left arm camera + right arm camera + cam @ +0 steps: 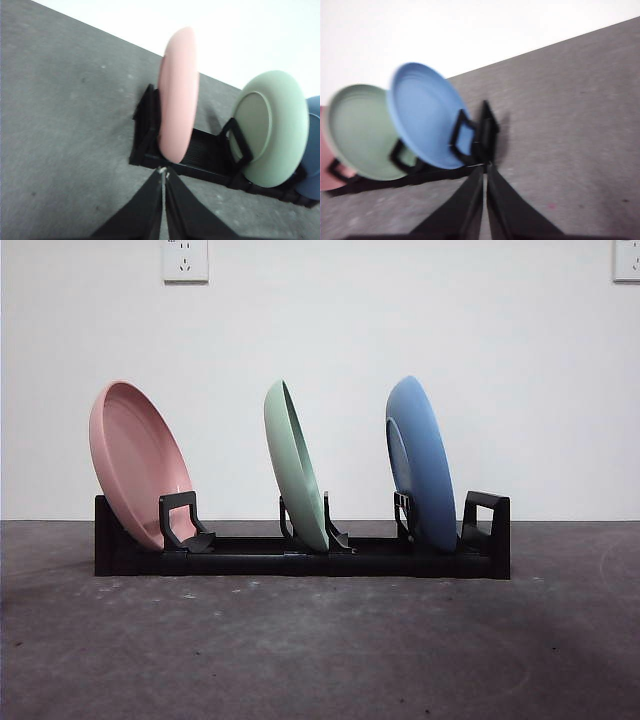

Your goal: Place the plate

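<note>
A black rack (300, 558) stands on the grey table and holds three plates on edge. The pink plate (140, 462) leans in the left slot, the green plate (295, 465) in the middle, the blue plate (420, 462) on the right. In the left wrist view my left gripper (163, 172) is shut and empty, raised above the table well short of the rack's end with the pink plate (177, 95). In the right wrist view my right gripper (484, 169) is shut and empty, raised above the table well away from the rack's other end by the blue plate (425, 112). Neither arm shows in the front view.
A white wall with two sockets (185, 258) rises behind the rack. Bare grey table (320, 650) stretches in front of the rack and to both sides.
</note>
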You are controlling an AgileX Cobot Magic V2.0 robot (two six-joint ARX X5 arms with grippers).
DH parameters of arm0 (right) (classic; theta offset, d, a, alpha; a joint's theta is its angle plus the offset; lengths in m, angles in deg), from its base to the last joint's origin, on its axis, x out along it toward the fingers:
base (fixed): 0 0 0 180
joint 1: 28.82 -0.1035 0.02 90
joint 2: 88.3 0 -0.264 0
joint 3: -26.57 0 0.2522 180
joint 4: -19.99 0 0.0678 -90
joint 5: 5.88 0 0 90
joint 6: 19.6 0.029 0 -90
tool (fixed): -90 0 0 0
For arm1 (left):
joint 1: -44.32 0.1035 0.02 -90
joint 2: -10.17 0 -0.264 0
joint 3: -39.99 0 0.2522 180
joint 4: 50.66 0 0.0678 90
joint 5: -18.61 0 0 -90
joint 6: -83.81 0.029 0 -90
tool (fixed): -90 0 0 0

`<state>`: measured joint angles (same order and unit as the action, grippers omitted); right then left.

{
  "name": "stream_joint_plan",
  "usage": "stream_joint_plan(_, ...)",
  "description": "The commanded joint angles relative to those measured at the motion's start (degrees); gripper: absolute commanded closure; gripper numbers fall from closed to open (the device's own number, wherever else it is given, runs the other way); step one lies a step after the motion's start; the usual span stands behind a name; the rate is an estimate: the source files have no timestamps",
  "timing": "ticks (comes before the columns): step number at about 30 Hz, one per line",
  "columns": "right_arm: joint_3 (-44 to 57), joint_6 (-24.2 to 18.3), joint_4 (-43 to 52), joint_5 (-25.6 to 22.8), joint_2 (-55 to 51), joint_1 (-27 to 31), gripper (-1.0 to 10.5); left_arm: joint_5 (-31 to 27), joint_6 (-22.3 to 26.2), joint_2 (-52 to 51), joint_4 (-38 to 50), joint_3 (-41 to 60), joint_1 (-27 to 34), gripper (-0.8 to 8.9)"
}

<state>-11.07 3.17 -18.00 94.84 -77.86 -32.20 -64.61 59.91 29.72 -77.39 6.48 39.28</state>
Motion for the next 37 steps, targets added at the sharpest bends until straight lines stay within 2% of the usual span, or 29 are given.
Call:
stream_joint_plan(1, -5.18, -0.68, -1.62, 3.06, 4.24, -0.24, 9.3, 2.75, 3.98, 5.90, -1.20, -6.64, -0.20, 8.04)
stream_joint_plan(7, -14.93, -5.95, -3.30, 11.47, 14.08, -0.24, 9.3, 9.16, 6.32, 16.13, -6.36, -18.47, -1.42, 8.05)
stream_joint_plan(14, -24.61, -15.23, -8.92, 23.85, 25.16, -0.52, 9.3, 21.97, 9.57, 24.68, -12.17, -29.00, -3.65, 8.05)
stream_joint_plan(18, -26.49, -19.58, -9.25, 27.65, 29.90, -1.84, 9.3, 27.17, 14.40, 27.85, -16.68, -33.00, -5.44, 8.05)
stream_joint_plan(20, -26.51, -20.63, -9.01, 31.26, 31.95, -2.54, 9.3, 28.22, 17.57, 28.44, -17.55, -33.59, -6.32, 8.05)
stream_joint_plan(22, -26.51, -21.22, -8.96, 32.85, 33.40, -2.99, 9.3, 28.22, 19.30, 28.44, -17.51, -33.59, -6.86, 8.05)
stream_joint_plan(28, -26.51, -21.81, -8.50, 32.76, 34.77, -4.09, 9.3, 28.15, 21.84, 28.37, -17.49, -33.59, -7.26, 8.02)
stream_joint_plan(30, -26.51, -21.77, -8.37, 32.48, 34.77, -4.11, 9.3, 28.15, 22.01, 28.37, -17.42, -33.59, -7.26, 7.61)
stream_joint_plan(33, -26.51, -21.77, -8.35, 31.15, 34.77, -4.11, 8.9, 28.13, 22.01, 28.37, -17.42, -33.59, -7.26, 6.21)
stream_joint_plan(37, -26.51, -21.53, -8.04, 30.93, 34.77, -4.17, 6.0, 28.13, 21.97, 28.37, -17.40, -33.59, -7.26, 3.89)
